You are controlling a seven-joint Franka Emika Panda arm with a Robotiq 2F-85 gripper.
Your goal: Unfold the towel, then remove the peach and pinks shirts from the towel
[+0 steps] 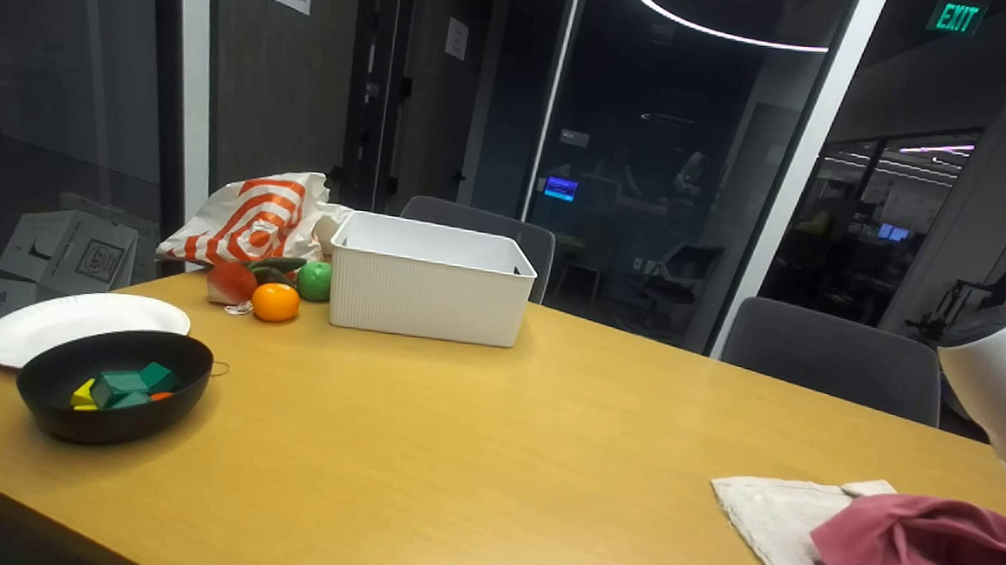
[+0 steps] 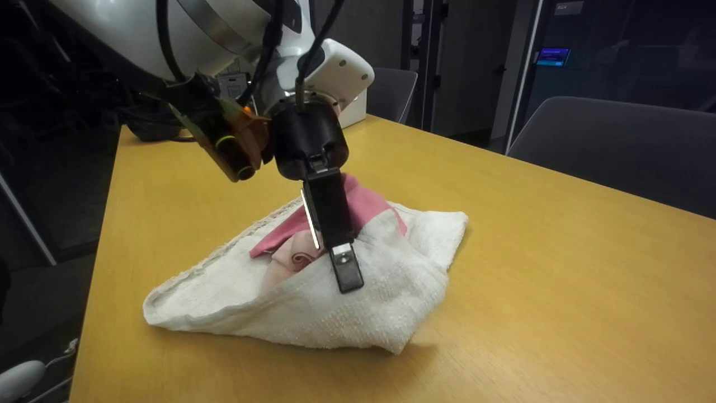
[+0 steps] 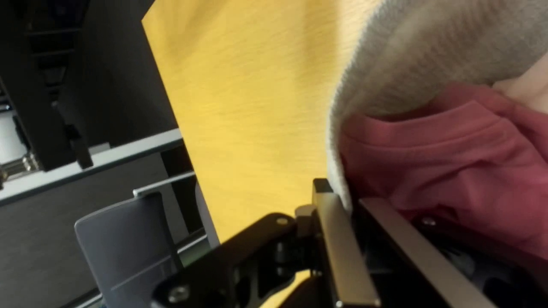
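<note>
The gripper (image 3: 348,204) has its fingers drawn nearly together, the thin hem of the towel (image 2: 386,291) pinched between them, presumably because that flap must be pulled aside before anything can come out. The towel sits half folded on the table (image 2: 559,291), one corner near the edge at the left of an exterior view, well apart from the edge where chairs (image 2: 621,154) stand. On it, screened in part by the flap, lie the pink shirt (image 2: 366,206) and the peach shirt (image 2: 288,259), probably best left there until the cloth is spread flat.
</note>
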